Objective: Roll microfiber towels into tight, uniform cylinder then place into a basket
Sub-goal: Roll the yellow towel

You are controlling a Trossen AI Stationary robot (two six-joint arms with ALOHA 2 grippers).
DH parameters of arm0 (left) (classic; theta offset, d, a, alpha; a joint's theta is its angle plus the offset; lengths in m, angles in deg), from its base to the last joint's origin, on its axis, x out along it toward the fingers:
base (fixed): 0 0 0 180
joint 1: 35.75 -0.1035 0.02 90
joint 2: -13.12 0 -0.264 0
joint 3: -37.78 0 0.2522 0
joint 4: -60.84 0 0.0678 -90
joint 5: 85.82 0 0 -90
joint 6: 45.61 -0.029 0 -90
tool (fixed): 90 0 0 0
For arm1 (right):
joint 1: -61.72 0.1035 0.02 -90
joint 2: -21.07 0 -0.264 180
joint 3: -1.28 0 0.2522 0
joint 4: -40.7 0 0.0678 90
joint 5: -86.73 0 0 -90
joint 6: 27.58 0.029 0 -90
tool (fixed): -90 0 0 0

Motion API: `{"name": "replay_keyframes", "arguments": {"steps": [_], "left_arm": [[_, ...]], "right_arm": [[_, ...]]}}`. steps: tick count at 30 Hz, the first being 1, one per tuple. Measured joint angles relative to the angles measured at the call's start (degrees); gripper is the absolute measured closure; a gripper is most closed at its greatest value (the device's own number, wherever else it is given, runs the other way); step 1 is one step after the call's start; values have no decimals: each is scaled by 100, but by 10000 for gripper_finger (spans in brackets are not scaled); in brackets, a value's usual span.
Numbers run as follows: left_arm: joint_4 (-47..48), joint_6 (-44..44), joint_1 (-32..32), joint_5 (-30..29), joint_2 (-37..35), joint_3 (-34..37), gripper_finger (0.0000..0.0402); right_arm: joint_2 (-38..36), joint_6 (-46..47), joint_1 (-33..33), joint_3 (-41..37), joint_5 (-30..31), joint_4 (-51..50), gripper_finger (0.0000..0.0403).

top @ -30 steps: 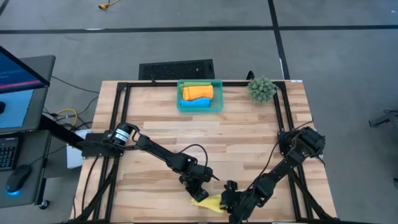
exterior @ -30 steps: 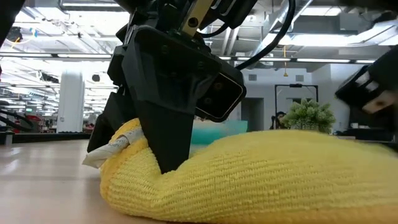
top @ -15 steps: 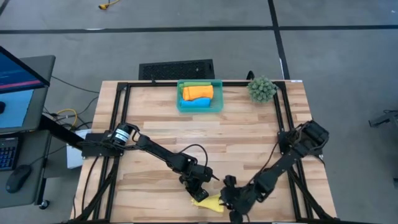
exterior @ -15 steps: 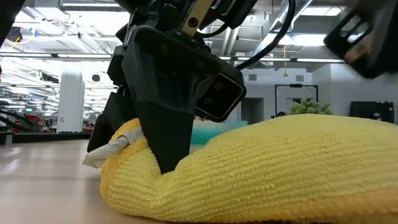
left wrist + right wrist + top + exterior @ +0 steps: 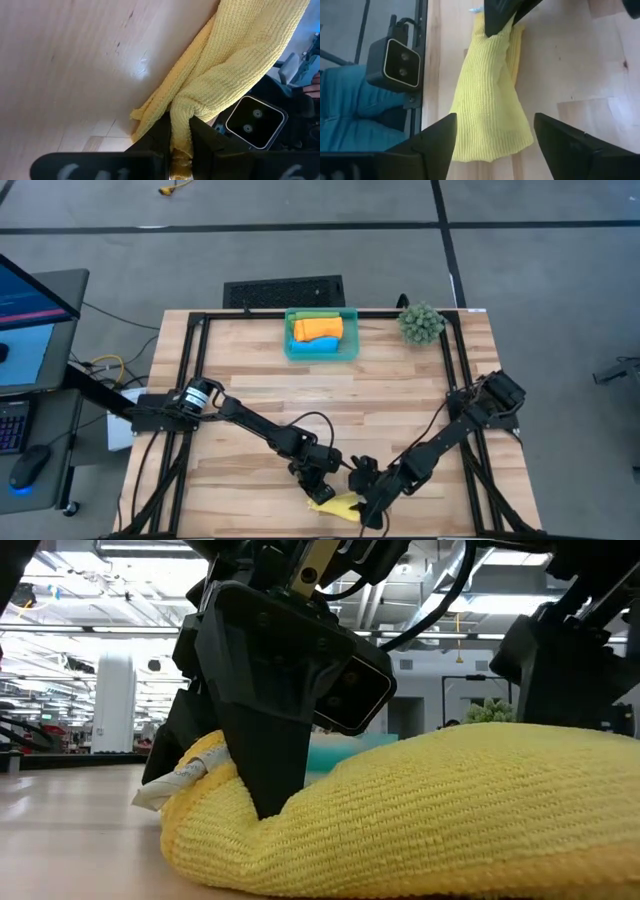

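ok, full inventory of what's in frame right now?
yellow towel: 1, yellow, partly bunched at the table's near edge
rolled towels: 3, green, orange, blue, all in the basket
basket: 1, teal, far middle of the table
plant ball: 1, green, far right corner
table: 1, light wood, black frame
low camera: 1, black, at the near edge beside the yellow towel
monitor: 1, blue screen, desk left of the table
left pincer: shut on the yellow towel's end
right pincer: open, above the yellow towel's other end
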Motion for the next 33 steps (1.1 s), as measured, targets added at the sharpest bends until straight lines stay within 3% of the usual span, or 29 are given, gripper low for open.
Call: {"name": "replay_keyframes", "arguments": {"steps": [20, 25, 33], "left_arm": [[-45, -74, -2, 4, 0, 7, 370], [-47, -112, -10, -61, 0, 7, 370], [-68, -138, -17, -126, 0, 4, 360]], "right_arm": [[783, 567, -30, 26, -44, 481, 120], [809, 597, 43, 15, -76, 559, 174], [824, 643, 42, 11, -471, 599, 327]]}}
